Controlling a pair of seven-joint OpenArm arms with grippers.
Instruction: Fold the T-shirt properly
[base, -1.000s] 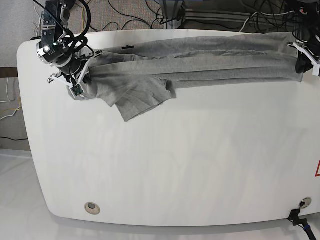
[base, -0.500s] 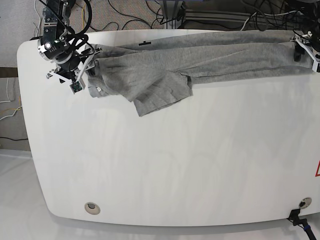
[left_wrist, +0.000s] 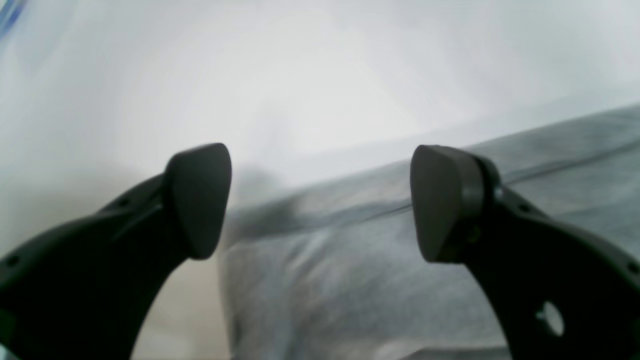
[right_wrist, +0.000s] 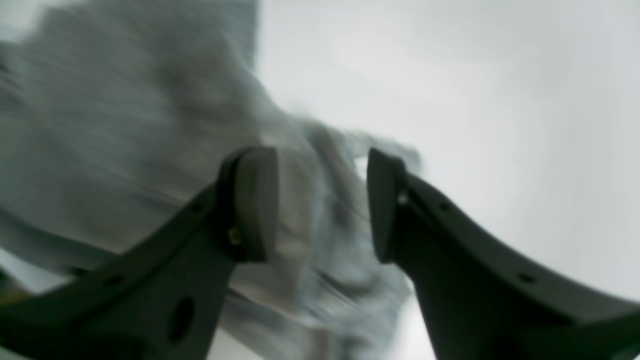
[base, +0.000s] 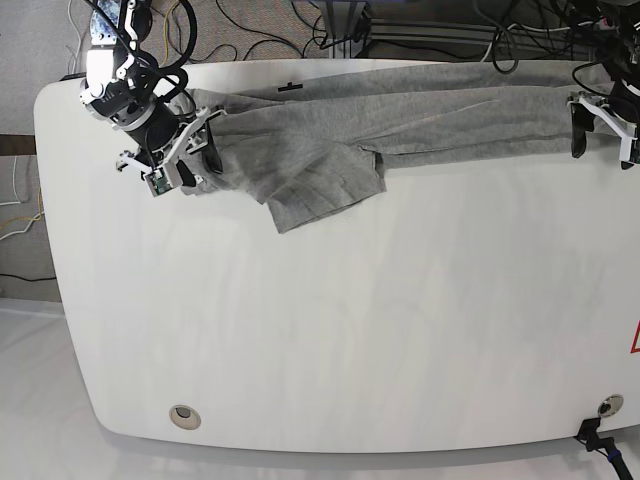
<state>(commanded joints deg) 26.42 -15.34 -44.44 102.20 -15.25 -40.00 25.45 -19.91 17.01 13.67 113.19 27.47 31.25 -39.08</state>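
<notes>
The grey T-shirt (base: 400, 115) lies stretched in a long band along the table's far edge, with a sleeve flap (base: 325, 190) folded out toward the middle. At its left end in the base view my right gripper (base: 198, 165) stands open; in the right wrist view the right gripper (right_wrist: 320, 200) has bunched cloth (right_wrist: 125, 125) behind its parted fingers, and nothing is pinched. Just off the shirt's right end my left gripper (base: 600, 132) is open. In the left wrist view the left gripper (left_wrist: 320, 200) is spread wide above the shirt's hem (left_wrist: 350, 280).
The white table (base: 350, 320) extends toward the front, with two round holes (base: 184, 416) near its front corners. Cables and a metal frame (base: 430, 30) lie on the floor behind the far edge. A red warning sticker (base: 634, 340) sits at the right edge.
Both grippers, which held the shirt's two ends, have opened and let go. The shirt slid toward the far edge and its sleeve flap shifted right, then settled.
</notes>
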